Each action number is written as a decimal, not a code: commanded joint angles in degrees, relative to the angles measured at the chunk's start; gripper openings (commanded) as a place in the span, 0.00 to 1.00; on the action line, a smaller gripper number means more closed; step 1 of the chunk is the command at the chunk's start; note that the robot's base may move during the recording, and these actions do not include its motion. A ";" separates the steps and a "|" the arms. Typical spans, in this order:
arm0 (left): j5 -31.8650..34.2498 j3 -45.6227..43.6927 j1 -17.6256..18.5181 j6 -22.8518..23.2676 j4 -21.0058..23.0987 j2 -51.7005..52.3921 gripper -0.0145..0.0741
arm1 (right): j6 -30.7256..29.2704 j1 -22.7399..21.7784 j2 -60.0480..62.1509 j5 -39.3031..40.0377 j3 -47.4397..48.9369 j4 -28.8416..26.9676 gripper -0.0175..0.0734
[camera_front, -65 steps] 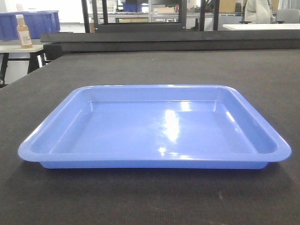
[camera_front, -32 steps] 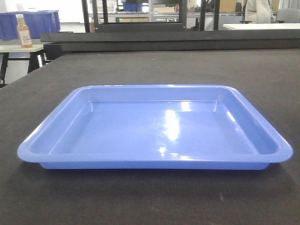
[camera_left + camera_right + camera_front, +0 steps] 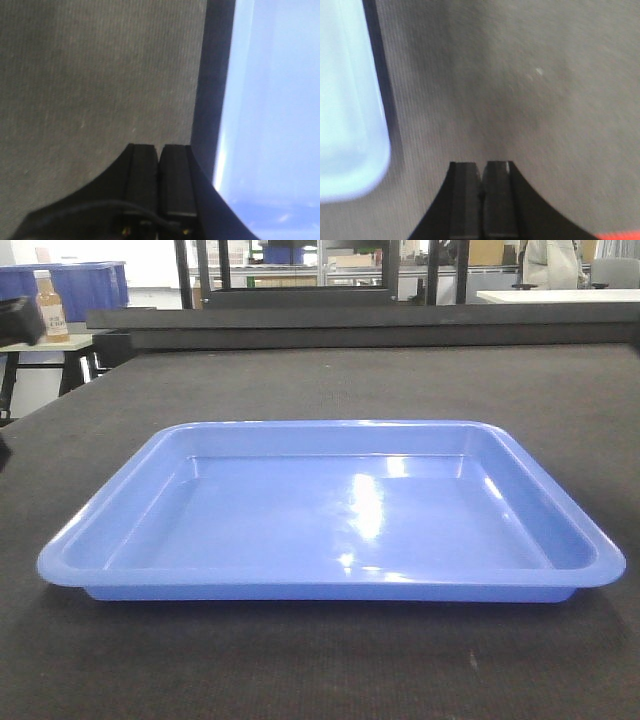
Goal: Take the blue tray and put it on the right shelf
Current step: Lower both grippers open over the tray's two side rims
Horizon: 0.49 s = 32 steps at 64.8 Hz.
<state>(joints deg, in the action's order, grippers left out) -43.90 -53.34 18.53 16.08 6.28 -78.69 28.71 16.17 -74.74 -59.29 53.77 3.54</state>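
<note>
The blue tray [image 3: 330, 520] lies flat and empty on the dark tabletop [image 3: 300, 380], filling the middle of the front view. In the left wrist view my left gripper [image 3: 159, 147] is shut and empty over the tabletop, with the tray's left rim [image 3: 280, 100] just to its right. In the right wrist view my right gripper [image 3: 482, 164] is shut and empty, with a rounded tray corner [image 3: 345, 100] off to its left. A dark part of the left arm [image 3: 18, 318] shows at the front view's left edge. The right shelf is out of view.
A raised black bar [image 3: 360, 325] runs along the table's far edge. Behind on the left, a side table holds a bottle [image 3: 49, 308], with a dark blue bin [image 3: 90, 285] behind it. Dark rack posts and a white table stand further back.
A dark part of the left arm has come into the front view at the left edge. The tray has stayed in place.
</note>
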 commanded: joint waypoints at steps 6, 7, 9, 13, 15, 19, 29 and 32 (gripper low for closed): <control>0.57 -5.72 7.26 9.53 -7.28 -1.45 0.12 | -0.09 0.30 -4.92 2.56 8.08 0.71 0.24; 0.57 -6.04 7.72 9.96 -7.60 -1.70 0.12 | -0.19 0.30 -5.44 2.75 8.72 0.59 0.24; 0.30 -6.99 8.51 10.61 -7.57 -2.37 0.12 | -0.76 0.30 -6.76 3.14 10.30 0.25 0.24; -0.65 -9.03 9.63 10.78 -7.46 -4.05 0.12 | -1.39 0.30 -8.94 3.31 12.88 -0.68 0.24; -1.21 -9.97 9.67 10.85 -7.20 -5.11 0.12 | -2.00 0.30 -10.33 3.18 14.40 -1.26 0.24; -2.39 -12.17 9.67 10.85 -6.92 -6.78 0.12 | -3.64 0.30 -12.42 2.86 16.39 -3.54 0.24; -5.22 -17.75 9.43 10.85 -7.08 -10.78 0.12 | -5.07 0.44 -16.01 3.63 18.45 -6.46 0.24; -6.00 -19.38 9.43 10.85 -7.17 -11.65 0.12 | -5.07 0.44 -16.29 3.63 18.45 -6.46 0.24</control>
<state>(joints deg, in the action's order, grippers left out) -49.58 -68.57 27.82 26.21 -0.53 -90.97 24.70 16.69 -92.54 -57.00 70.09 -2.35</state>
